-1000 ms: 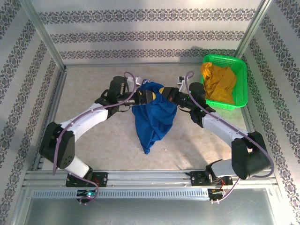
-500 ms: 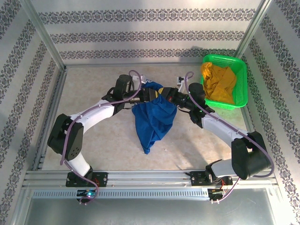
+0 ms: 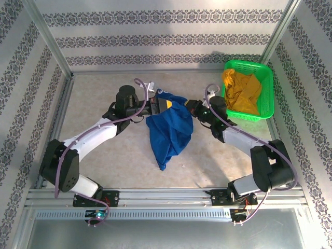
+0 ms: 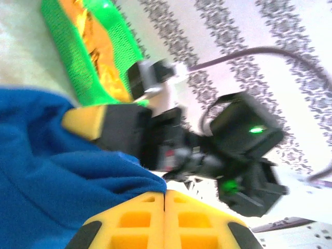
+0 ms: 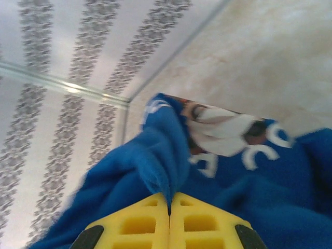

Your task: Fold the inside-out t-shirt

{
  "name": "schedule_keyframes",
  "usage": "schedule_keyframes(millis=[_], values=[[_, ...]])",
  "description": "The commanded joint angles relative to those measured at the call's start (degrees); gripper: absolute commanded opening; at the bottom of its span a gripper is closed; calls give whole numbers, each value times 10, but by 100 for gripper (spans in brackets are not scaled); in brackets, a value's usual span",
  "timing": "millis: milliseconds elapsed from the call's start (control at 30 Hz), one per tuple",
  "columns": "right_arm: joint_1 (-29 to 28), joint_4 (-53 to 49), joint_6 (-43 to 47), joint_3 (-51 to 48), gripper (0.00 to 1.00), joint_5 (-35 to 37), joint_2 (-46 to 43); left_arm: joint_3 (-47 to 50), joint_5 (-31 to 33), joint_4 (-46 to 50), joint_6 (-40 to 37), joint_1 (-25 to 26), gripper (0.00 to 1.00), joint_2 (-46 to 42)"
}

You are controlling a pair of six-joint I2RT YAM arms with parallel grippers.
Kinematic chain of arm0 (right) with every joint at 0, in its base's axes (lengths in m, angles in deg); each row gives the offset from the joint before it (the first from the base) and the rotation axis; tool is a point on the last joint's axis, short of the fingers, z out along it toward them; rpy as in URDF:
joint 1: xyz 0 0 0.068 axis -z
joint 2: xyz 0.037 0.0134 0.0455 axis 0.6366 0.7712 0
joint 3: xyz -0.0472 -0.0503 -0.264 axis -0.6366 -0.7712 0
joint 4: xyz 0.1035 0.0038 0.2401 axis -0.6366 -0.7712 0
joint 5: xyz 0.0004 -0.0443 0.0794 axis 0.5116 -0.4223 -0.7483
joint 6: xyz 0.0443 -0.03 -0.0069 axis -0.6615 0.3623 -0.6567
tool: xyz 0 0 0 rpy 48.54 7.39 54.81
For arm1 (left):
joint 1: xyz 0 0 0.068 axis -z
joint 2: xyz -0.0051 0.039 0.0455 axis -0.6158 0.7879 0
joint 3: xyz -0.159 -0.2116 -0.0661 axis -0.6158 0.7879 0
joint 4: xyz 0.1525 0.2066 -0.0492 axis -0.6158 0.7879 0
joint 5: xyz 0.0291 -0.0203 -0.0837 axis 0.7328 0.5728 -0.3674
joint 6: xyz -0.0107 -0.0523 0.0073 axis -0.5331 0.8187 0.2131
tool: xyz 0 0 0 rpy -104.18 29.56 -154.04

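The inside-out t-shirt is royal blue and hangs bunched between my two grippers at mid-table, its lower end trailing toward me on the tabletop. My left gripper is at the shirt's upper left corner. In the left wrist view, its yellow fingers meet with the blue cloth's edge caught at their tips. My right gripper is at the upper right. Seen from the right wrist, it is shut on a raised fold of the blue cloth, beside a whitish print.
A green basket stands at the back right with a mustard-yellow garment in it. In the left wrist view the basket lies beyond the right arm's black wrist. Metal rails and patterned walls border the table.
My left gripper has closed onto the shirt's upper left corner after reaching in, and its arm has drawn back to the left. The shirt's top now spreads wider between the grippers.
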State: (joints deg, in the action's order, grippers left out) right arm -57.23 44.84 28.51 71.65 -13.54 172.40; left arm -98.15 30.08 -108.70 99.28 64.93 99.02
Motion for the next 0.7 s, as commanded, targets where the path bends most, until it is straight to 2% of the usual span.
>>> schedule_keyframes(millis=[0,133,200,300,333,367,400,433,500,600,667], values=[[11,13,-2,-10,0,31,-2,18,-36,-124,67,-14,0,-18],[25,9,-2,-6,0,27,-15,56,-82,-227,159,-24,0,-9],[29,15,-2,5,0,16,-22,82,-101,-214,154,-23,0,-11],[29,25,-1,28,0,-13,-30,138,-118,-155,108,-21,0,-19],[30,30,-1,38,0,-27,-31,151,-124,-123,88,-22,7,-19],[30,32,0,47,0,-40,-33,162,-122,-105,72,-22,27,-21],[30,34,0,58,0,-57,-33,175,-116,-95,61,-22,41,-26],[30,35,2,67,0,-73,-34,181,-104,-79,47,-22,46,-35],[29,36,2,79,0,-98,-38,171,-65,-19,7,-23,49,-55],[29,34,4,85,0,-131,-49,137,41,63,-51,-23,58,-84],[28,30,10,84,0,-153,-59,109,94,89,-75,-23,61,-89]])
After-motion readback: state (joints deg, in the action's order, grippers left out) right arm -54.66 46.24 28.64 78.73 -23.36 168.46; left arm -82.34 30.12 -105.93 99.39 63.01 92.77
